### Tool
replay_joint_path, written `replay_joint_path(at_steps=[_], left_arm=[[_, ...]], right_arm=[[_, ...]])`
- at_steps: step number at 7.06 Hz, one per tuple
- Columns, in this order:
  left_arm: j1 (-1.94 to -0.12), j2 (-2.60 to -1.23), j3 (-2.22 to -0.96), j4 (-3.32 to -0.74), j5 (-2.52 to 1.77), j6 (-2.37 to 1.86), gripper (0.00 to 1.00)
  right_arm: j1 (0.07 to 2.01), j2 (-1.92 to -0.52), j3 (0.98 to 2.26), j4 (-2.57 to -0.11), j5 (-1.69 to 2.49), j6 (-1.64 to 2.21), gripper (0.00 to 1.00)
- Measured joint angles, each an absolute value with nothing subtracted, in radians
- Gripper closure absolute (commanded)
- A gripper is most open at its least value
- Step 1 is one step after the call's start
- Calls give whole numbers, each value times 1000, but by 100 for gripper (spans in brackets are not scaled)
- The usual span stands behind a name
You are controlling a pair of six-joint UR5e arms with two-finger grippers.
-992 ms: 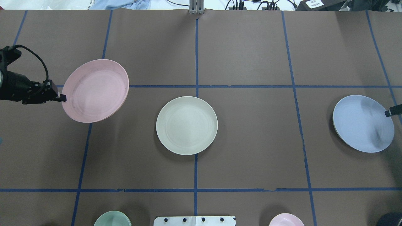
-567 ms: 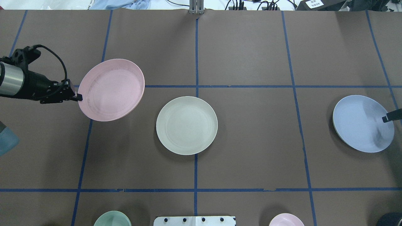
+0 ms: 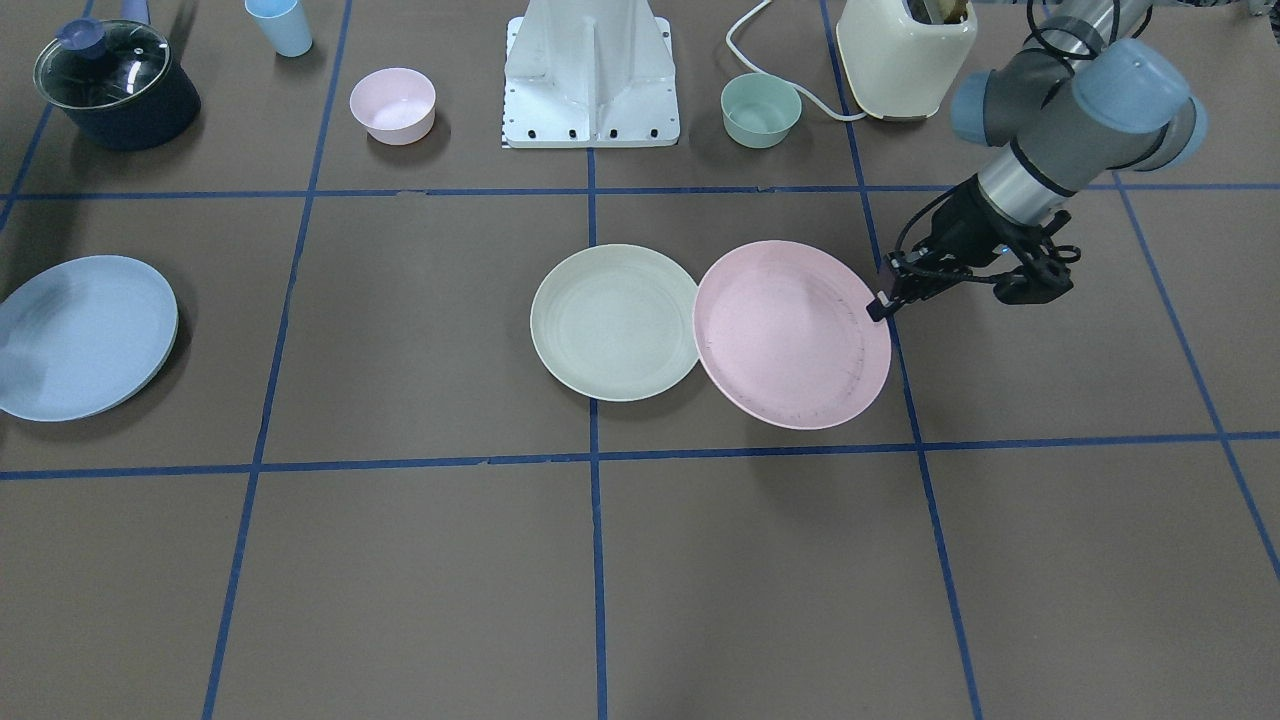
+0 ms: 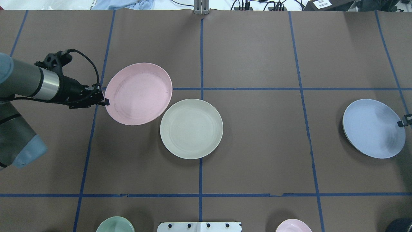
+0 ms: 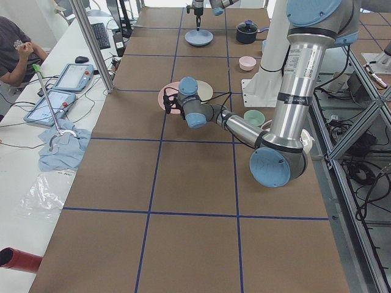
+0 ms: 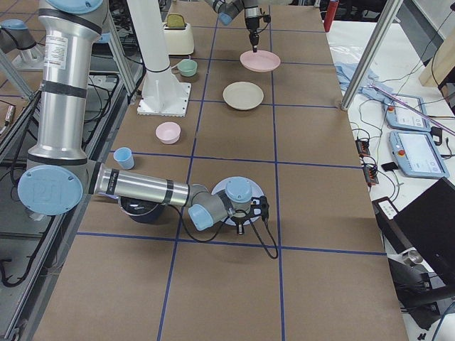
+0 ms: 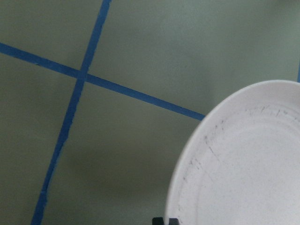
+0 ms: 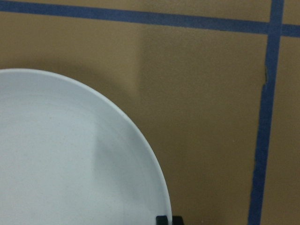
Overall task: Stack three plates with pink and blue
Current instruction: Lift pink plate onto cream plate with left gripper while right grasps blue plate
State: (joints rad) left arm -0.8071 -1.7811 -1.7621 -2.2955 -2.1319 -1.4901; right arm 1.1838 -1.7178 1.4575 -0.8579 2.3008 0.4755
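My left gripper (image 4: 105, 102) is shut on the left rim of the pink plate (image 4: 138, 93) and holds it tilted above the table. The plate's near edge just overlaps the upper left edge of the cream plate (image 4: 191, 128), which lies flat at the table's middle. In the front view the pink plate (image 3: 790, 335) sits beside the cream plate (image 3: 615, 322). The blue plate (image 4: 373, 128) is at the far right, slightly tilted. My right gripper (image 4: 403, 122) is shut on its right rim; the right wrist view shows that rim (image 8: 159, 187) between the fingertips.
A small green bowl (image 4: 115, 224) and a small pink bowl (image 4: 293, 225) stand at the near edge, either side of the robot's base plate (image 4: 199, 227). A dark pot (image 3: 115, 85), a blue cup (image 3: 280, 25) and a cream toaster (image 3: 905, 55) stand beside the base.
My left gripper has carried the pink plate to the right, up to the cream plate's edge. The right gripper has shifted slightly at the blue plate's rim, and the plate has moved a little.
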Motion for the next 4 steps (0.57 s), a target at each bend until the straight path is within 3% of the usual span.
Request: replay_joint_path(at_steps=[4], left_arm=[[-668, -1856, -1758, -2256, -2023, -1563, 100]], right_arm=[[1259, -1700, 1538, -857, 2488, 554, 100]])
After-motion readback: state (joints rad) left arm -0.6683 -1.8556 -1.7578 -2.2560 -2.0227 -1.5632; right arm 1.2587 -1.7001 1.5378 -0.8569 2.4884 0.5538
